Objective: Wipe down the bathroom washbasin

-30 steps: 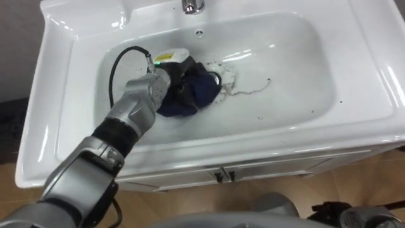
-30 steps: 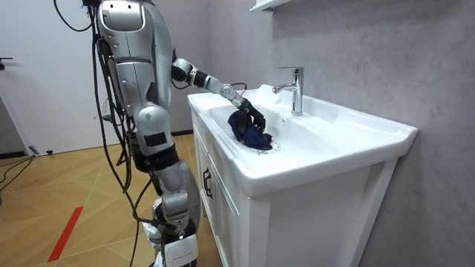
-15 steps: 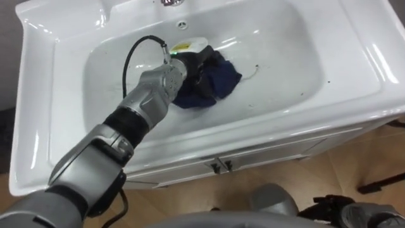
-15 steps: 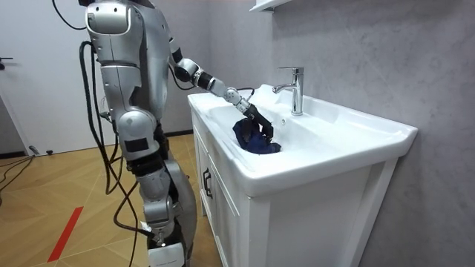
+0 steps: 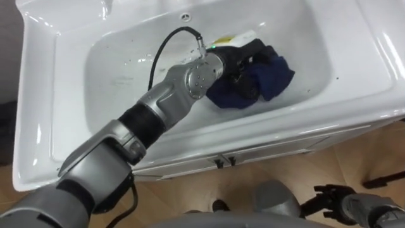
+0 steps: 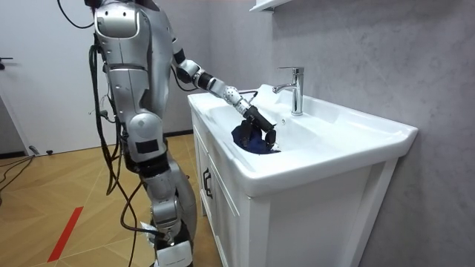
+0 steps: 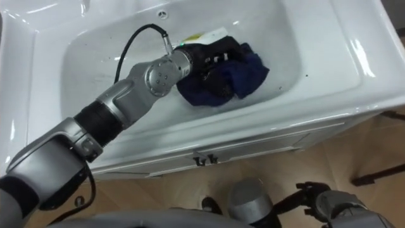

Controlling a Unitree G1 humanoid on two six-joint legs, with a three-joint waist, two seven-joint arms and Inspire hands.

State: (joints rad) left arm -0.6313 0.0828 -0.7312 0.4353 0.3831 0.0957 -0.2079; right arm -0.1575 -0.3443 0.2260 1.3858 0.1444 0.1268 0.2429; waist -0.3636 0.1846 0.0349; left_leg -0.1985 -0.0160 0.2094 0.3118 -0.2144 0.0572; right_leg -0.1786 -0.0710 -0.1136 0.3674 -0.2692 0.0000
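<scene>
My left hand (image 5: 237,57) reaches down into the white basin (image 5: 114,69), and its dark fingers are curled on a crumpled dark blue cloth (image 5: 272,79). The cloth lies on the basin floor toward its right side, bunched under and beyond the hand. In the room view the left arm stretches from the robot, which stands in front of the vanity, to the cloth (image 6: 252,141) below the faucet (image 6: 295,89). My right hand (image 5: 332,197) hangs low at the bottom right, in front of the cabinet.
The basin sits in a white vanity with wide flat rims and two small cabinet handles (image 5: 223,162) below the front edge. A chrome faucet stands at the back rim, with the overflow hole (image 5: 185,17) under it. Wooden floor lies below.
My left hand has dragged the cloth across the basin floor from the middle toward the right side. The arm has stretched farther out, and the eye views have shifted.
</scene>
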